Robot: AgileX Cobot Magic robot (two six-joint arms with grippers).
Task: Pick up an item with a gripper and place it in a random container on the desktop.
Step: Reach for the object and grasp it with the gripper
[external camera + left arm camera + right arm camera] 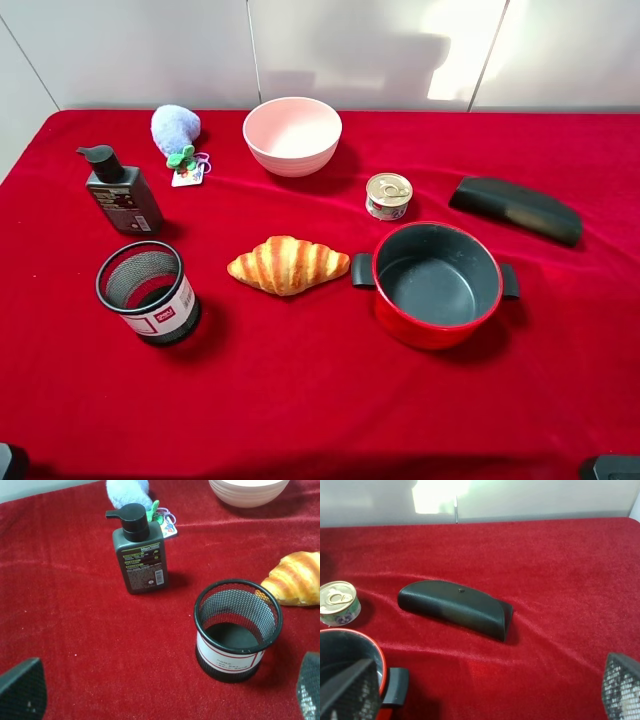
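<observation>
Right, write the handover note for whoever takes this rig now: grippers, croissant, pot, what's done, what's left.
Left gripper: jaws open, empty, facing the mesh cup.
Right gripper: jaws open, empty, by the pot's edge, facing the black case.
Croissant: lying on the desktop between mesh cup and red pot, one tip close to a pot handle, not gripped.
Red pot: upright, empty.
Done: nothing yet.
Left: grasp the croissant, lift it, set it in the pot.
</observation>
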